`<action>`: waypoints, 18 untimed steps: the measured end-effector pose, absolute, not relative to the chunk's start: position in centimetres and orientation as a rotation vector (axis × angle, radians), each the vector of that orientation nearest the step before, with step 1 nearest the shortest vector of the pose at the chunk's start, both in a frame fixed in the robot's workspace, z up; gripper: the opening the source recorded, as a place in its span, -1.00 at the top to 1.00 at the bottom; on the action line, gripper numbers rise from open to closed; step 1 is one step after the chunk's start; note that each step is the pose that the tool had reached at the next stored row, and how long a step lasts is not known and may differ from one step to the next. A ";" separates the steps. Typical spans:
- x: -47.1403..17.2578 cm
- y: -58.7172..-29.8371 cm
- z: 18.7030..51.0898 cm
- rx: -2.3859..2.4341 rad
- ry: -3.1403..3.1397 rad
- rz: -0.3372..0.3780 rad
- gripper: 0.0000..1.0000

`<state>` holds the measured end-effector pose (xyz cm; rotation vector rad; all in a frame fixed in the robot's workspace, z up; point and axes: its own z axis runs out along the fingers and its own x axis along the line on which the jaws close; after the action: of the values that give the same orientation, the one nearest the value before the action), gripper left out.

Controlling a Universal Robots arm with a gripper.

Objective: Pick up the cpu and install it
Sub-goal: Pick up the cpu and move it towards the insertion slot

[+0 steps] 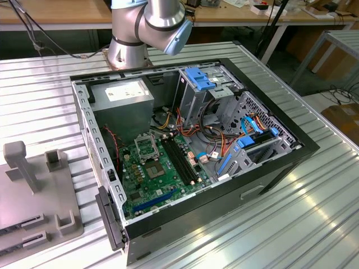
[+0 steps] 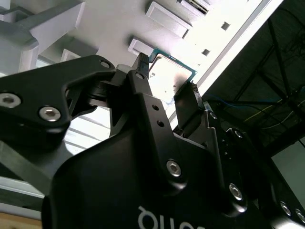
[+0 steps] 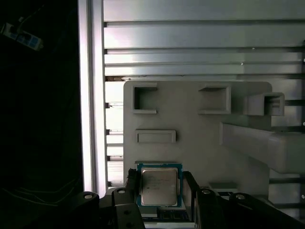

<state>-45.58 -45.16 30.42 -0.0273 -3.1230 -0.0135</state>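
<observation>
The cpu (image 3: 159, 187) is a small square plate with a silver face and a teal rim. It is held in the air above a grey fixture plate (image 3: 190, 124). My gripper (image 3: 162, 188) straddles it, and a black finger (image 3: 133, 183) presses against each of two opposite sides. In the second wrist view the cpu (image 2: 167, 71) sits between the same fingertips (image 2: 141, 64) of the gripper (image 2: 167, 77). The open computer case (image 1: 291, 162) holds the green motherboard (image 1: 143, 188), whose bare socket (image 1: 147, 147) faces up.
The grey fixture plate (image 1: 33, 196) with upright holders lies on the slatted metal table (image 1: 314, 224) at the exterior view's left. The arm's base (image 1: 132, 47) stands behind the case. Cables, blue drive brackets and a grey power supply (image 1: 126, 96) crowd the case interior.
</observation>
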 end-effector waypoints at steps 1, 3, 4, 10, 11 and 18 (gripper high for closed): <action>-45.6 -45.2 30.5 -0.027 -3.123 -0.013 0.06; -45.6 -45.2 30.6 -0.027 -3.123 -0.013 0.06; -45.6 -45.2 30.6 -0.027 -3.123 -0.014 0.06; -45.6 -45.2 30.9 -0.027 -3.123 -0.014 0.06; -45.6 -45.2 30.9 -0.027 -3.123 -0.014 0.06; -45.6 -45.2 31.2 -0.027 -3.123 -0.014 0.06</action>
<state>-45.58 -45.15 31.21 -0.0273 -3.1230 -0.0136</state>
